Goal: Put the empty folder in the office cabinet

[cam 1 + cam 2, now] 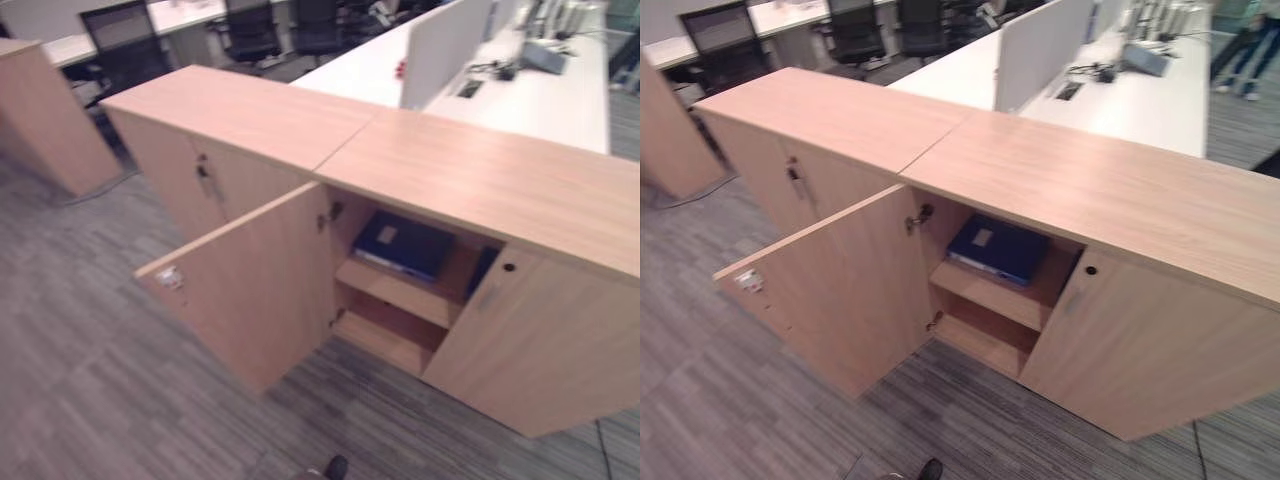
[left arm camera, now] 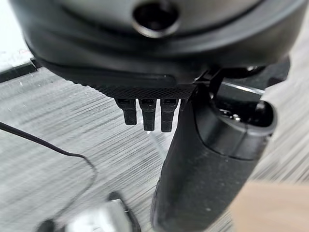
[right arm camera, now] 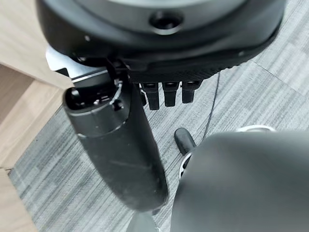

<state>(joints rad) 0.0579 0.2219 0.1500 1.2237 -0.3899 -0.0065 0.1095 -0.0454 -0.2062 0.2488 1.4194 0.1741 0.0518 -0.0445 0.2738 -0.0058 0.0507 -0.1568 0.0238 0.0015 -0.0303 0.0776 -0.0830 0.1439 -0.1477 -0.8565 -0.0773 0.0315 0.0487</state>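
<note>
Two hands are hanging over the grey carpet, the left hand (image 2: 203, 159) and the right hand (image 3: 120, 145), both with fingers straight and holding nothing. The blue folder (image 1: 997, 247) is lying flat on the upper shelf (image 1: 985, 292) of the cabinet (image 1: 1110, 190), beside its open door (image 1: 840, 290).

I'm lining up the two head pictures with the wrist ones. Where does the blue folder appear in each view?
Left eye view: blue folder lies flat on the upper shelf inside the open cabinet, right of centre.
Right eye view: same folder on that shelf, near centre.
Left wrist view: left hand over grey floor; no folder.
Right wrist view: right hand over floor; no folder.
Shared landmark: the open cabinet door, swung out to the folder's left in both eye views.
</note>
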